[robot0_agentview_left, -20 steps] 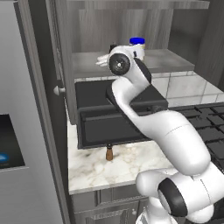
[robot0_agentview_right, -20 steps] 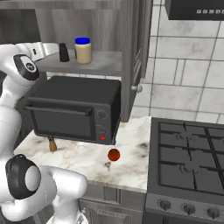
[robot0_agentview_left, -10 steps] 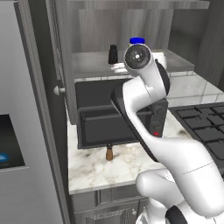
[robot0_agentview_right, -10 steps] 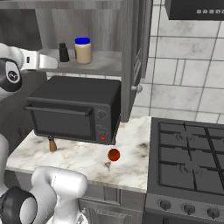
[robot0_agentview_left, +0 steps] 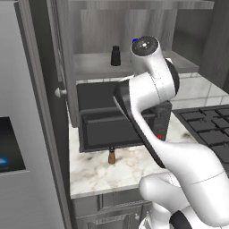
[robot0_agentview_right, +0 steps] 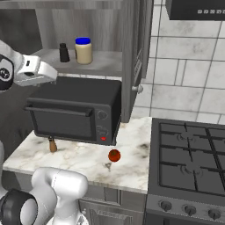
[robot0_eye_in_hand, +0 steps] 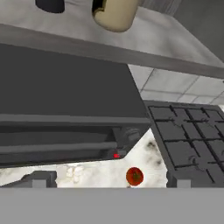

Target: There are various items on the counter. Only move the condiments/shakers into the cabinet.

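The arm had swung back from the shelf, gripper (robot0_eye_in_hand: 107, 180) spread open and empty; the remaining wooden shaker (robot0_agentview_right: 52, 144), near the counter's (robot0_agentview_right: 83, 160) left edge, looked light, rigid, best pinched mid-body.

The robot's hand (robot0_agentview_right: 37, 70) hangs at the left above the black toaster oven (robot0_agentview_right: 74, 110), the black shaker (robot0_agentview_right: 64, 52) and blue-lidded jar (robot0_agentview_right: 83, 50) just beyond it on the cabinet shelf (robot0_agentview_right: 103, 66) — the wooden shaker (robot0_agentview_right: 52, 144) and red tomato (robot0_agentview_right: 114, 155) lie well below on the counter (robot0_agentview_right: 88, 160).

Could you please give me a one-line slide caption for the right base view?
Cream blue-lidded jar and small black shaker shelved; slim brown wooden shaker remains on marble counter.
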